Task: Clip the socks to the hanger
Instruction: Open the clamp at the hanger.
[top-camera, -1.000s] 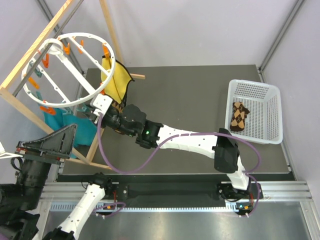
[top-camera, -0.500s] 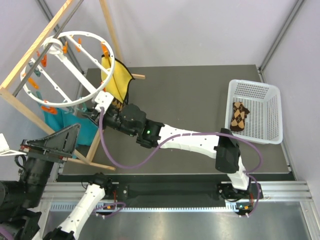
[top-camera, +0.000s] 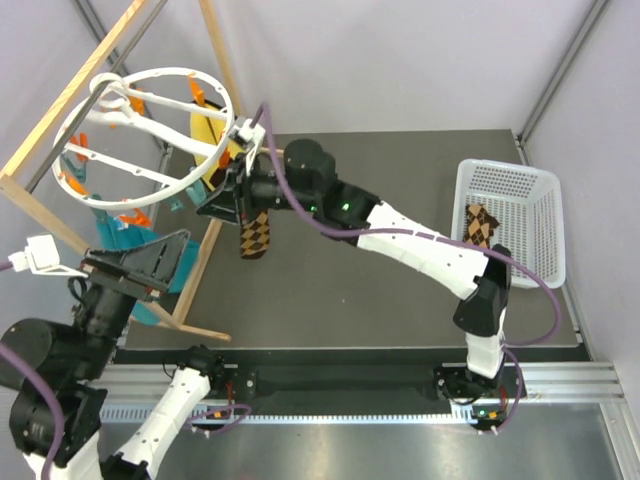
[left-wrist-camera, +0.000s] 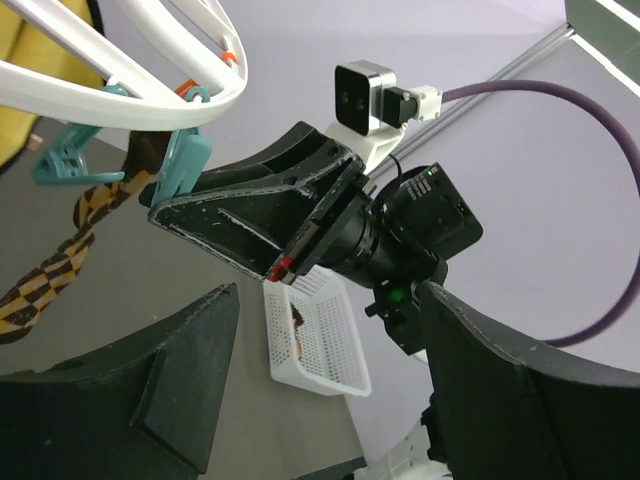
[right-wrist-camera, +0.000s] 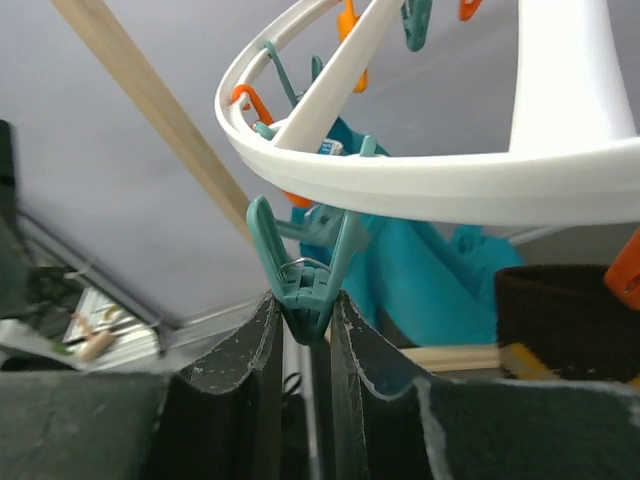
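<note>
The white ring hanger (top-camera: 150, 125) hangs from the wooden frame at the upper left. My right gripper (top-camera: 218, 193) reaches its near rim and is shut on a teal clip (right-wrist-camera: 305, 290) under the ring (right-wrist-camera: 450, 180). One argyle sock (top-camera: 255, 232) hangs below the rim just beside that gripper. Its dark cuff (right-wrist-camera: 560, 310) shows right of my fingers, and I cannot tell which clip holds it. In the left wrist view the sock (left-wrist-camera: 60, 250) dangles by the teal clip (left-wrist-camera: 182, 165). The other sock (top-camera: 480, 230) lies in the basket. My left gripper (top-camera: 140, 265) is open and empty, below the hanger.
A wooden frame rack (top-camera: 60, 110) carries the hanger. A yellow cloth (top-camera: 205, 135) and a teal cloth (top-camera: 130, 240) hang from it. A white mesh basket (top-camera: 540, 215) stands at the table's right edge. Orange clips (top-camera: 128, 218) dot the ring.
My right arm has lifted and swung toward the far side, onto the ring's rim. The hanger has turned and tilted. A sock now hangs below the rim. My left gripper has shifted right.
</note>
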